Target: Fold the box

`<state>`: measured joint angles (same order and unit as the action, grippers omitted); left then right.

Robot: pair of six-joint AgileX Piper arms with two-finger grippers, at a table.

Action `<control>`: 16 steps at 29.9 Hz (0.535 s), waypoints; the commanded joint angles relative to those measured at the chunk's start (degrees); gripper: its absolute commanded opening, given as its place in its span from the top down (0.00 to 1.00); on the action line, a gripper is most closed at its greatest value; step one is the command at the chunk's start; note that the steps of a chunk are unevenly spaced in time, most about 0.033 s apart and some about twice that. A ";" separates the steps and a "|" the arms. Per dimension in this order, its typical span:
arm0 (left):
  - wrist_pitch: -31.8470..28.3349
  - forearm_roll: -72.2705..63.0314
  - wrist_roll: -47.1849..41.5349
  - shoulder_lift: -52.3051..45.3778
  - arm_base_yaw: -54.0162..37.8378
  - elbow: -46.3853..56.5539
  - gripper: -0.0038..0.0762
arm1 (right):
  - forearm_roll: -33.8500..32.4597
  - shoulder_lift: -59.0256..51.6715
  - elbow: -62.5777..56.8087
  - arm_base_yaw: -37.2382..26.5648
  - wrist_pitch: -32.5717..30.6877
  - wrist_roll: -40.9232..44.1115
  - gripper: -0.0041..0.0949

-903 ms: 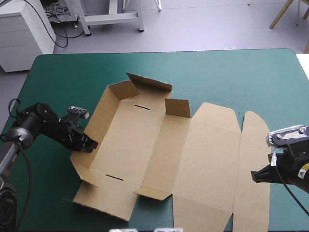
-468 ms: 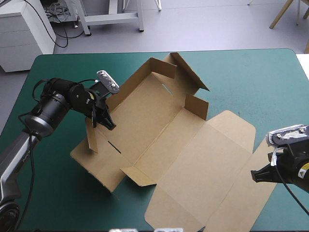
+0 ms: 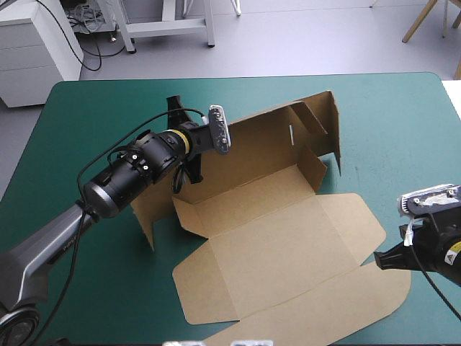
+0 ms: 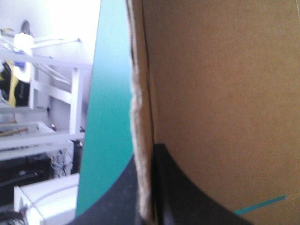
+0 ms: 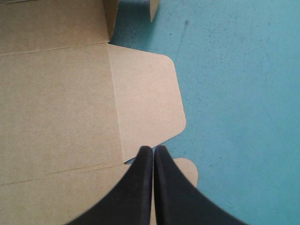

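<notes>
The brown box (image 3: 288, 238) is a cut sheet, partly lifted. Its long left wall and back panel (image 3: 266, 148) stand tilted up, while the lid and rounded flaps lie flat toward the right. My left gripper (image 3: 184, 170) is raised over the table and shut on the upright wall's edge. In the left wrist view the board edge (image 4: 140, 140) runs between the black fingers (image 4: 171, 187). My right gripper (image 3: 380, 262) is raised at the box's right edge, shut with nothing in it. Its tips (image 5: 153, 151) meet over the rim of a rounded flap (image 5: 145, 98).
The teal-green cover (image 3: 94, 115) shows all round the box, widest at the far right (image 3: 389, 122) and near left. The table's far edge (image 3: 238, 76) runs close behind the raised wall. Small side flaps (image 3: 333, 130) stick up at the far right of the box.
My left gripper rose and swung toward the far right, pulling the box's left wall up from flat to standing. The whole sheet turned and slid. The right gripper stayed put.
</notes>
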<state>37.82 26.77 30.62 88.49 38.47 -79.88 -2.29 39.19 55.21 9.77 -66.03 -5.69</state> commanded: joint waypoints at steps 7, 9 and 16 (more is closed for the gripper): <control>-17.70 3.04 9.13 -2.61 2.95 6.19 0.96 | -0.24 0.08 1.34 -0.30 2.85 -0.22 0.97; -20.36 3.17 9.60 -3.13 3.04 8.32 0.96 | -0.24 0.08 1.34 -0.30 2.70 -0.22 0.97; -30.40 8.12 9.60 -7.07 3.30 16.53 0.96 | -0.24 0.08 1.34 -0.30 2.70 -0.22 0.97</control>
<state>13.24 33.73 40.19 84.81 40.68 -65.05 -2.29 39.19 55.21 9.77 -66.08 -5.69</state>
